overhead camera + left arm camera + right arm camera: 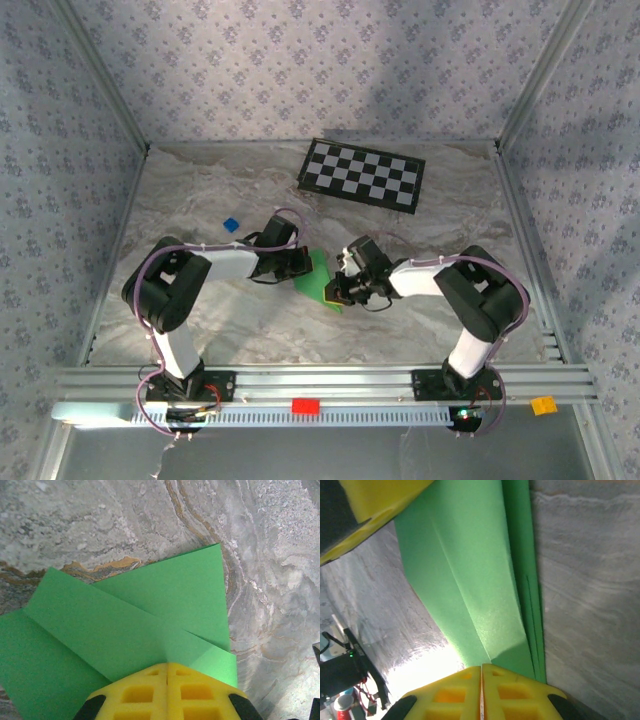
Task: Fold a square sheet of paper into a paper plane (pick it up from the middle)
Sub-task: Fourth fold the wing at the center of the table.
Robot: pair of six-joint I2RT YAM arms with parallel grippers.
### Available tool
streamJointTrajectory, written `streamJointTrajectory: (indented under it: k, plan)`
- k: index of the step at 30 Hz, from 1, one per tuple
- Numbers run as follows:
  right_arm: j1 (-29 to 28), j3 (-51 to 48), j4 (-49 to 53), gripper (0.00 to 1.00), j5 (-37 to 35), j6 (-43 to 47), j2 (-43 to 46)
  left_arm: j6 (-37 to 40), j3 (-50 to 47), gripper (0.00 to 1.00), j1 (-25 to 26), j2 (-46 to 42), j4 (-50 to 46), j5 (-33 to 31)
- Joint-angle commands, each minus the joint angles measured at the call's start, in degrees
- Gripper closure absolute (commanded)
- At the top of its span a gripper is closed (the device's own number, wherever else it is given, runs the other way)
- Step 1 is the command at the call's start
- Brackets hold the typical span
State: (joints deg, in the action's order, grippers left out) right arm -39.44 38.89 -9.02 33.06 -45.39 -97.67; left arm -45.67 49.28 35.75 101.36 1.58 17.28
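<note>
While both grippers crowd the same small piece of work, most of the risk lies in how little paper separates them. The square sheet of paper [318, 277], already creased into overlapping flaps, lies on the marbled table [200, 190] near its middle, between the two arms. In the left wrist view the left gripper [167, 666] has its yellow pads pressed together with their tips on the paper's [150, 610] near edge. I cannot tell whether it pinches a layer or merely pins the sheet down. In the right wrist view the right gripper [481, 668] is almost closed, and a fold of the paper [465, 575] runs straight into the seam between its pads, so it looks about to be nipped there. If that arm pulls while the other holds firm, I judge the thin sheet could tear or buckle along a stray line instead of the intended crease. If the left pads are only resting, the sheet may slide on the smooth table and the flaps would drift out of register, leaving a lopsided dart. A loose flap could also spring back once let go. From above, the two wrists [345, 270] sit just beside each other, so a careless sweep might knock them together.
</note>
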Motion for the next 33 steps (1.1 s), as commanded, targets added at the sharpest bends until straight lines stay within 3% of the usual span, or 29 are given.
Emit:
streamJointTrajectory:
  k: [1, 9, 20, 28, 33]
  plan:
    - [-0.3, -3.3, 1.6, 0.90, -0.9, -1.2, -0.3, 0.6, -1.8, 1.00, -0.4, 0.8, -4.6, -3.7]
    - [-0.2, -3.6, 5.5, 0.89, 1.5, 2.6, 7.5, 0.6, -1.9, 1.00, -0.5, 0.4, -4.7, -3.8]
    - [0.9, -11.2, 1.8, 0.89, 0.4, 1.4, 4.4, 0.7, -1.7, 1.00, -0.6, 0.4, -5.0, -3.8]
    - [1.9, -11.3, 7.5, 0.89, 1.5, 4.1, 10.8, 0.5, -1.7, 1.00, -0.6, 0.4, -5.0, -3.7]
    - [2.3, -9.8, 6.3, 0.88, 1.0, 1.4, 16.3, -0.1, -2.3, 1.00, -0.6, 0.1, -4.3, -3.3]
